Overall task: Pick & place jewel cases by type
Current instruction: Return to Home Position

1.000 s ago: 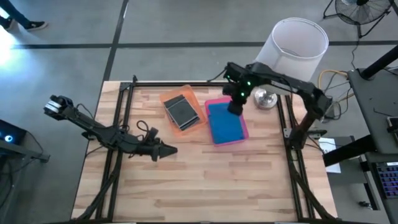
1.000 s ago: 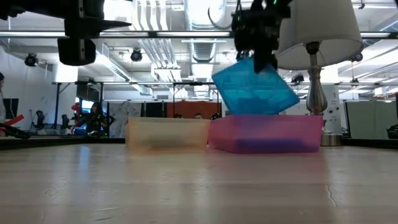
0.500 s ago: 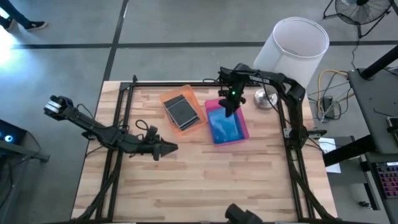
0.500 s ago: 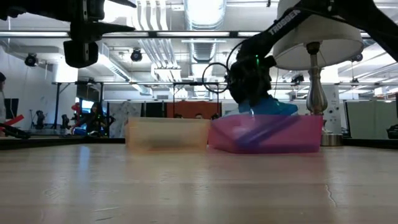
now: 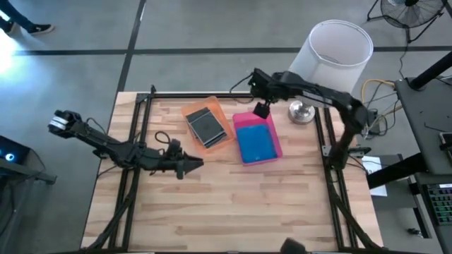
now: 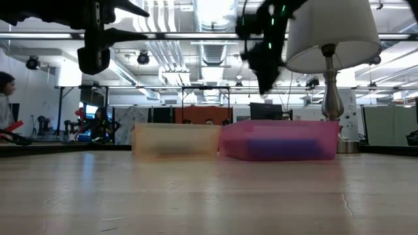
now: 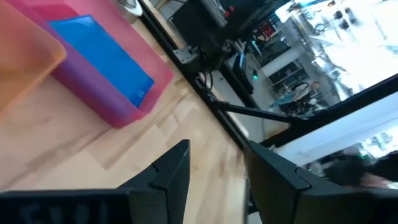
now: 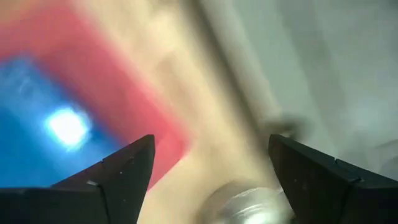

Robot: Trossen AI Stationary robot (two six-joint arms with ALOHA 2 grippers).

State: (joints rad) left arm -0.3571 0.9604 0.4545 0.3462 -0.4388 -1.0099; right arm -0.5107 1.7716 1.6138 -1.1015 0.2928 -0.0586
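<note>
Holds nothing in right gripper [image 5: 260, 109], released above far rim of pink tray [image 5: 277, 146]; blue jewel case [image 5: 256, 143] inside. Hangs left gripper [image 5: 192, 165], also released, over worktop [image 5: 233, 204].

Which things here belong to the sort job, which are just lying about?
Job: blue jewel case in pink tray; dark jewel cases in orange tray; right gripper above pink tray's far edge; left gripper idle mid-table.
Lying about: white lamp; fan.
</note>
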